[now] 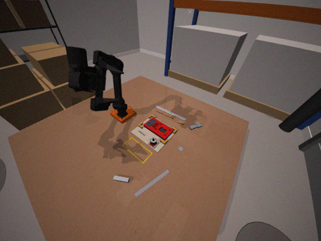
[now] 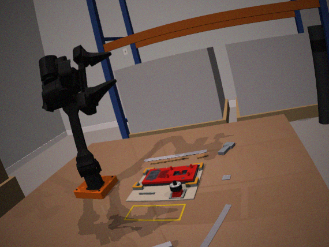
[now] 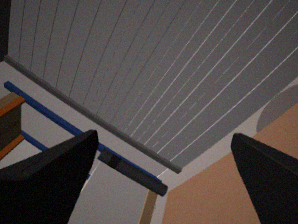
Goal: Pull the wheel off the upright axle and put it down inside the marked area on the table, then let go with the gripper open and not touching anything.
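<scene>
A black and white wheel [image 1: 153,141] [image 2: 175,187] sits on the upright axle, whose dark tip shows above it. Under it is a small red and grey base at the front right of a pale board [image 2: 153,197]. The marked area is a yellow outline [image 1: 133,154] [image 2: 159,205] on the table, in front of the pale board; nothing lies inside it but the arm's shadow. My gripper [image 2: 113,67] [image 3: 164,138] is open and empty. It is raised high above the table, to the left of the wheel, and points away from it. The wheel is not in the wrist view.
A red plate [image 1: 169,134] [image 2: 159,180] with pegs lies on the pale board between orange corner pieces. Around it lie a long grey strip [image 1: 152,183] [image 2: 216,225], a pale block [image 1: 121,179], a grey bracket [image 1: 194,126] [image 2: 225,149] and a small grey square [image 1: 181,148] [image 2: 226,177].
</scene>
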`<state>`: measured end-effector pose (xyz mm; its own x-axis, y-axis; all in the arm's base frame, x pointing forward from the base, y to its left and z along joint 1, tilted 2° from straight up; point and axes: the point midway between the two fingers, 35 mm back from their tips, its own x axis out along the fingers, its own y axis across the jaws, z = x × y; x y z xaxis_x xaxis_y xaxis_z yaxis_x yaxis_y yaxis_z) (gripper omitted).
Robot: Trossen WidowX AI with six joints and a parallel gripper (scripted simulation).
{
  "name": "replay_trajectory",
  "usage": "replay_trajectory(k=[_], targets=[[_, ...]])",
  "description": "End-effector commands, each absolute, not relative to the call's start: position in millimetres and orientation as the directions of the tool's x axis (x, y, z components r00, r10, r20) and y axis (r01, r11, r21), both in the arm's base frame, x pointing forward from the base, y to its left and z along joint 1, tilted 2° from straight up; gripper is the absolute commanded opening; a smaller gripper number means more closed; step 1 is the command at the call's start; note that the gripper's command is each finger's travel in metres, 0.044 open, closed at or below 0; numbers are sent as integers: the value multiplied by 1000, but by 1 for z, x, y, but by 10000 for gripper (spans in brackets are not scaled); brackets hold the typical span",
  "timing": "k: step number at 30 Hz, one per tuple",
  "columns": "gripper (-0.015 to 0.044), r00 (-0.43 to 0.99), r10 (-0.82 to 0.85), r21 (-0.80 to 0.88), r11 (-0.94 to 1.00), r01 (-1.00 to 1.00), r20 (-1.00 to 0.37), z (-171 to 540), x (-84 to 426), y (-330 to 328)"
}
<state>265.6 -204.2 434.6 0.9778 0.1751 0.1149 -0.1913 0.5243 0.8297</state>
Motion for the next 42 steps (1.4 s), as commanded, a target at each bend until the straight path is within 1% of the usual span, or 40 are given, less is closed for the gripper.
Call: replay_trajectory(k=[1, 3, 4, 7, 10, 13, 16, 20, 24, 27, 30, 33, 35, 37, 42], targets=[[374, 978, 173, 827, 529, -192, 117, 434, 267, -204], [321, 980, 155, 810, 554, -193, 127, 432, 276, -204], [300, 983, 141, 837, 518, -176, 120, 427, 284, -207], [300, 992, 102, 918, 383, -105, 71, 409, 310, -214], [300, 997, 71, 968, 249, -12, -6, 386, 334, -217], [300, 990, 47, 987, 100, 126, -131, 353, 361, -214], [300, 958, 42, 958, -28, 286, -285, 315, 382, -203], [300, 859, 57, 847, -147, 511, -509, 261, 399, -178], [300, 713, 79, 690, -196, 697, -697, 217, 401, -150], [300, 574, 88, 550, -199, 811, -814, 188, 394, -129], [300, 403, 83, 384, -178, 906, -912, 162, 381, -106], [300, 206, 55, 198, -134, 971, -977, 142, 361, -85], [300, 89, 25, 86, -101, 991, -996, 134, 349, -74], [300, 61, 16, 59, -92, 994, -998, 133, 345, -72], [300, 61, 16, 59, -92, 994, -998, 133, 345, -72]])
